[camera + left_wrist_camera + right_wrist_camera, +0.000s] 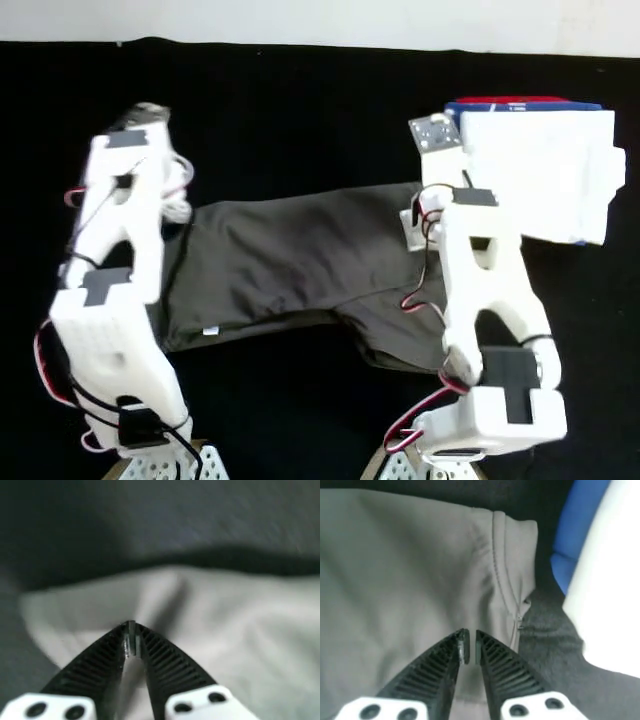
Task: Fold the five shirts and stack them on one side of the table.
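Nearest, the left hand (131, 642) has its tips pressed together. A ridge of cloth runs away from them, so I judge it closed on the left end of the grey shirt (300, 255). The right hand (470, 647) is pinched down to a sliver of a gap over the same shirt, close to a stitched hem. It probably grips the cloth, though that is a judgement.

The grey shirt lies across the middle of the desk (300, 100) between the 2 arms. Its far edge looks drawn fairly straight from hand to hand. Its near edge sags, and a flap runs down toward the right arm's base.

At the far right corner is the stack. The white shirt (540, 170) is on top, with a blue shirt (470, 106) and a red shirt (520, 100) showing as thin edges at its far side.

By my count 3 shirts are folded and stacked, and more may be hidden under them. The grey one is only partly folded and must then go on the pile. That leaves the task somewhat past halfway.

For room, there is bare desk between the arm bases and in a broad strip beyond the shirt. The right is tight, because the stack lies just beside the right hand and the shirt's hem. A careless swing there could nudge the pile.
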